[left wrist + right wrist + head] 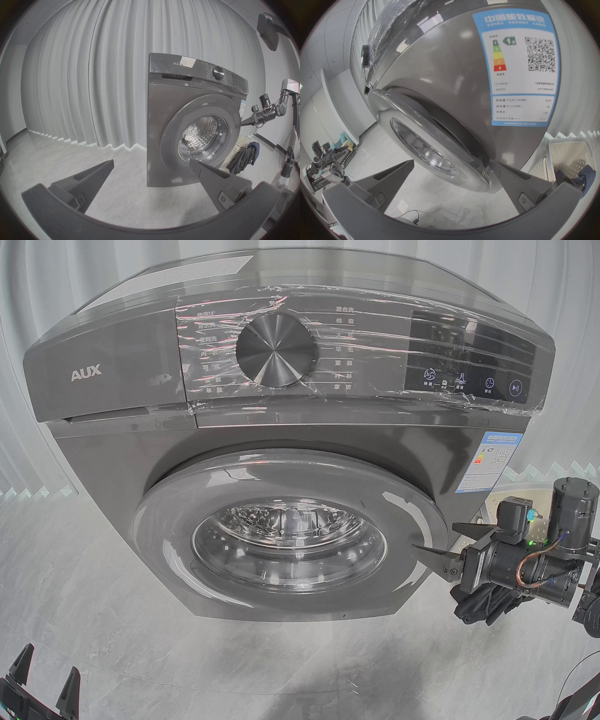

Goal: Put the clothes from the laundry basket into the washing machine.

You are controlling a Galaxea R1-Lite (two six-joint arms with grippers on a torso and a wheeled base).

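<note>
Low and well out from the washer [125,446], off its left front corner, the left gripper [47,671] hangs above the floor [187,652] with its fingers spread wide and nothing between them. At the washer's right side the right gripper [437,539] points in at the round door [181,515] – also wide open and holding nothing. One fingertip [495,167] is at the door's right rim, and in the right wrist view the rim's edge lies between the two fingers. The door sits against the washer's front, with the drum showing through its glass. Just right of the washer stands the white basket [568,153], with dark clothes [243,157] draped over its rim – partly inside, partly hanging down the outside.
</note>
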